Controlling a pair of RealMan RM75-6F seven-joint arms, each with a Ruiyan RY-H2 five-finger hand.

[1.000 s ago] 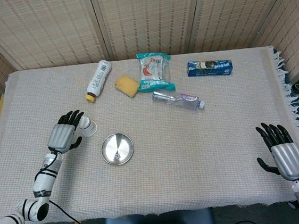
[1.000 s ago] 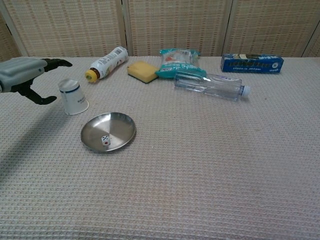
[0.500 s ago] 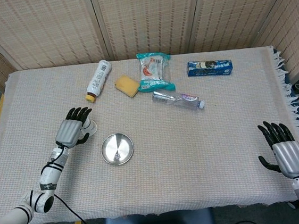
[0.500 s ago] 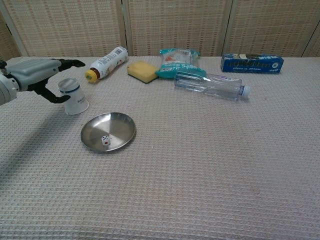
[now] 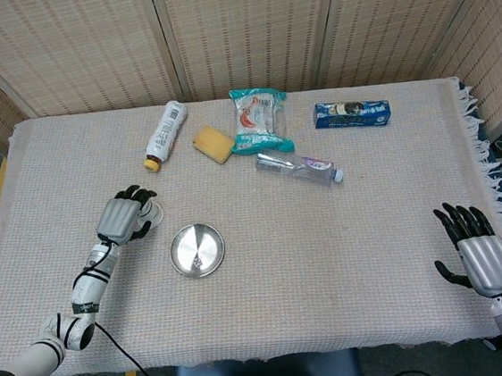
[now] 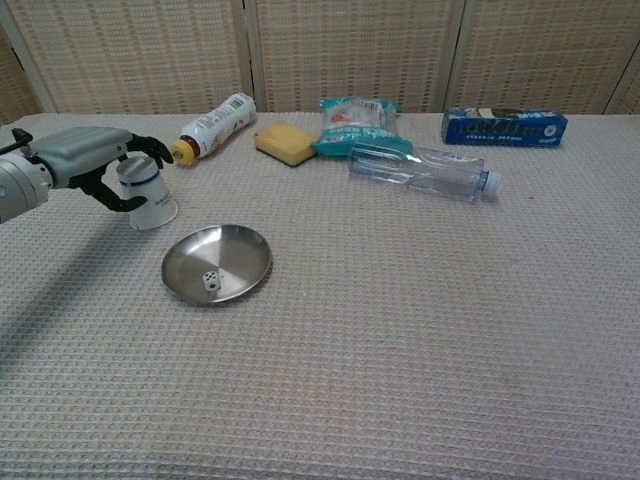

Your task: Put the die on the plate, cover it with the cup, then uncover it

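Observation:
A small white die (image 6: pixel 210 283) with black and red pips lies in the round steel plate (image 6: pixel 250 250), which the head view shows left of the table's middle (image 5: pixel 177 241). A white paper cup (image 6: pixel 150 203) stands upside down on the cloth just behind and left of the plate. My left hand (image 6: pixel 88 160) wraps the cup, fingers curled over its top and thumb against its near side; the head view shows this hand (image 5: pixel 120 220) covering most of the cup (image 5: pixel 152 211). My right hand (image 5: pixel 478 256) hovers above the table's right front edge, fingers spread, holding nothing.
Along the back lie a white bottle with a yellow cap (image 6: pixel 212 125), a yellow sponge (image 6: pixel 284 142), a teal snack bag (image 6: pixel 357 124), a clear water bottle (image 6: pixel 420 170) and a blue box (image 6: pixel 504 126).
My left hand moved right onto the upturned cup and its fingers curled around it. The cup, plate and die stayed put. My right hand barely shifted.

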